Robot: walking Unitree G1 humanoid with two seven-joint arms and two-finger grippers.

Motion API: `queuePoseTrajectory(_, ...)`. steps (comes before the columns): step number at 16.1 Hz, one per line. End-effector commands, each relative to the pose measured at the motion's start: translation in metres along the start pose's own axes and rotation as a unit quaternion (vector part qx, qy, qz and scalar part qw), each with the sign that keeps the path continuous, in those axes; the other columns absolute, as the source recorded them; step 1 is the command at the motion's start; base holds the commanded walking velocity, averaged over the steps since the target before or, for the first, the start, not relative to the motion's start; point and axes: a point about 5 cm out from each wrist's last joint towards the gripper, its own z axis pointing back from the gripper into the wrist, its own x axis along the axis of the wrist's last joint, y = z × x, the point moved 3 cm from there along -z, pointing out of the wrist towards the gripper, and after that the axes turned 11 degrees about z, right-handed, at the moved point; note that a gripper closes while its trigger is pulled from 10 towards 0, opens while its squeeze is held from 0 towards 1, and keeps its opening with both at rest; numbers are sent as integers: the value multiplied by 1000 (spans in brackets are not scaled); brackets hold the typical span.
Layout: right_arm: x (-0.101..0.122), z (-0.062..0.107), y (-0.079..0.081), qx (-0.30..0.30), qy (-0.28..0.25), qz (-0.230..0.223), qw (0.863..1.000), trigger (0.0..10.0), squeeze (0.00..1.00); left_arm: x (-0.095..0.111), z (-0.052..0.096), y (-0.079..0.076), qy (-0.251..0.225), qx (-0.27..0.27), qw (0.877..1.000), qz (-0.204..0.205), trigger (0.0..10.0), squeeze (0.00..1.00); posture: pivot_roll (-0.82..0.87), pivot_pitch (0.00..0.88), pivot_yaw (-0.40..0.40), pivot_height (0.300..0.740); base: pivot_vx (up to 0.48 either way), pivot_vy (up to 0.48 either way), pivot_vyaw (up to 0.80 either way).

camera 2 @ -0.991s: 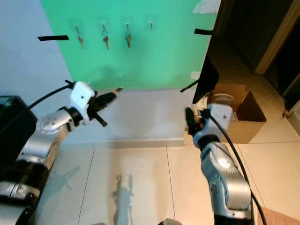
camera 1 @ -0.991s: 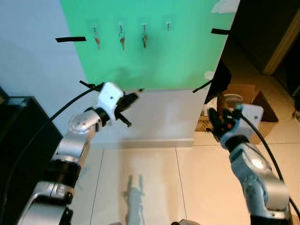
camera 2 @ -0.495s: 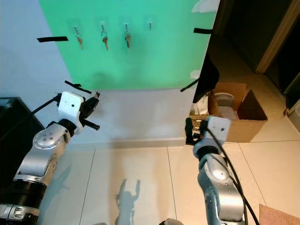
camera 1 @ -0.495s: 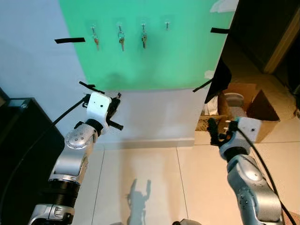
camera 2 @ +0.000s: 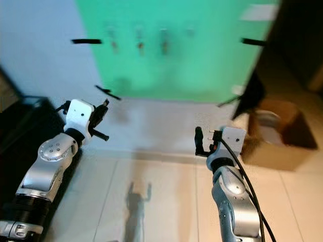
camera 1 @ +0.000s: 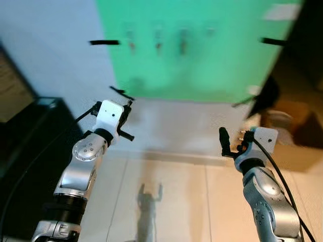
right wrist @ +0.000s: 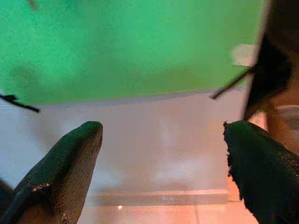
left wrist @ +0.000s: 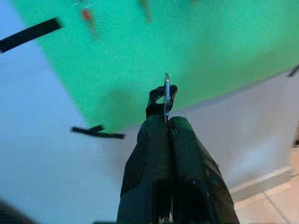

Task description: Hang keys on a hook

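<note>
Green panel [camera 1: 202,55] taped onto a pale wall, w/ black tape strips [camera 1: 105,43] at its corners, fills most of the bg, and beige floor tiles [camera 1: 176,201] run along below. Head views are pretty blurry rn. Up near the panel's top there's a row of hooks [camera 1: 209,32], and three of them look like they've got keys hanging [camera 1: 158,45], tho too smeared to be sure of details. Dark cabinet [camera 1: 30,146] sits off to the robot's left, cardboard box [camera 2: 280,133] on the floor to the right past a dark doorway.

Left gripper [camera 1: 127,108] is raised in front of the wall, just below the panel's lower left corner. Wrist view shows its fingers [left wrist: 156,154] pressed tight together, pinching a key [left wrist: 166,93] that pokes out edge-on from the tips, w/ a dark bit of fob or ring beside it. So the key's in that grip, well below the hooks and apart from them.

Right gripper [camera 1: 233,141] is held lower, out to the right, facing the white part of the wall. Its fingers [right wrist: 70,158] are spread wide w/ nothing between them.
</note>
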Motion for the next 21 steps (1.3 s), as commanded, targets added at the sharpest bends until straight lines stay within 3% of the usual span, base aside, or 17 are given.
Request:
queuePoseTrajectory(1, 5, -3, 4, 6, -11, 2, 1000, 10000, 1000, 8, 0, 5, -10, 10, 1000, -10, 10000, 0, -79, 0, 69, 740, 364, 0, 575)
queuePoseTrajectory(7, 9, -5, 2, 4, -20, 19, 1000, 10000, 1000, 13, -4, -1, -21, -3, 1000, -1, 10000, 0, -81, 0, 68, 740, 369, 0, 96)
queuePoseTrajectory(9, 9, -1, -1, -5, -21, 33, 999, 10000, 1000, 11, -4, -11, -16, -39, 999, 7, 10000, 0, -96, 0, 81, 740, 371, 0, 0)
queuePoseTrajectory(11, 9, 2, -6, -15, -22, 35, 999, 10000, 667, 9, -6, -18, -16, -50, 998, 15, 10000, 0, -115, 0, 88, 740, 375, 0, -509)
queuePoseTrajectory(13, 10, 2, -8, -14, -26, 44, 999, 10000, 549, 9, -8, -20, -17, -50, 998, 21, 10000, 0, -118, 0, 81, 740, 377, 0, -281)
queuePoseTrajectory(14, 14, 1, -7, -3, -36, 50, 998, 10000, 196, 8, -8, -20, -18, -45, 998, 28, 10000, 0, -115, 0, 70, 740, 379, 0, 0)
queuePoseTrajectory(15, 16, 1, -6, 2, -40, 50, 998, 10000, 196, 8, -8, -20, -19, -42, 998, 31, 10000, 0, -113, 0, 65, 740, 379, 0, 0)
queuePoseTrajectory(16, 18, 0, -4, 8, -43, 51, 998, 10000, 0, 8, -8, -19, -19, -39, 998, 34, 10000, 0, -108, 0, 54, 740, 379, 0, 0)
queuePoseTrajectory(21, 25, -9, -3, 8, -52, 55, 997, 10000, 0, 3, -7, -18, -16, -23, 999, 43, 10000, 0, -87, 0, 31, 740, 357, 0, 0)
